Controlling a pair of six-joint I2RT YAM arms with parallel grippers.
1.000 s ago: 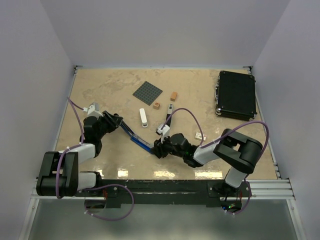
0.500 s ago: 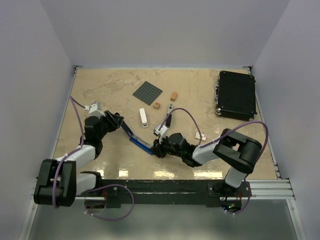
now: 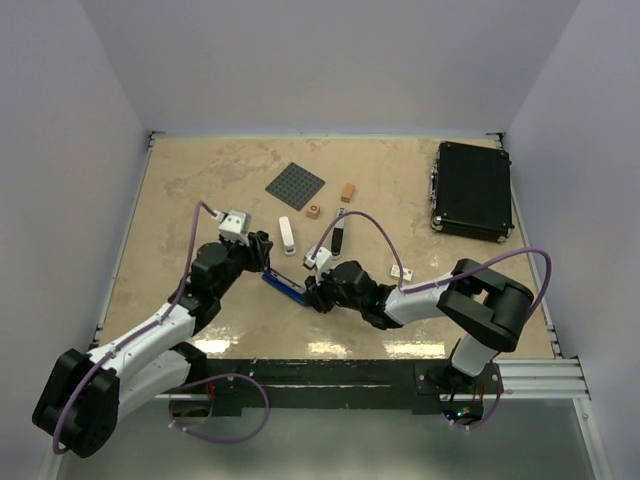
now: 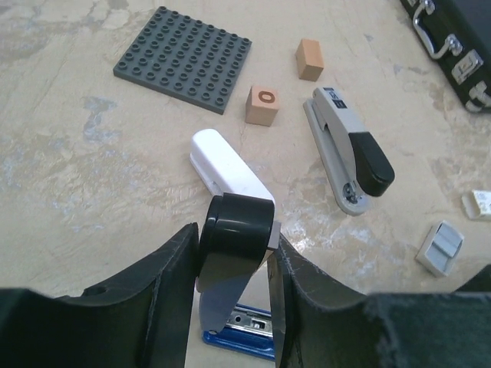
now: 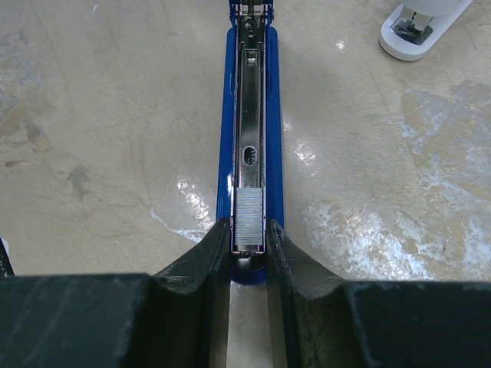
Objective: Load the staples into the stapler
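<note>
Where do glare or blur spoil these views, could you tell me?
Top external: light glares off the table near its front edge. Right wrist: glare patches flank the blue stapler. Left wrist: the left hand looms dark and soft.

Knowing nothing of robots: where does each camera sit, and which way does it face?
Top external: above, behind the arm bases, looking down on the beige table; both arms show.
Left wrist: on the left arm, facing forward; left end effector grips the black-tipped lid of the open blue stapler.
Right wrist: on the right arm, looking along that stapler's channel of silver staples; right end effector pinches it.
Shared: both wrist views show the white plastic stapler.
</note>
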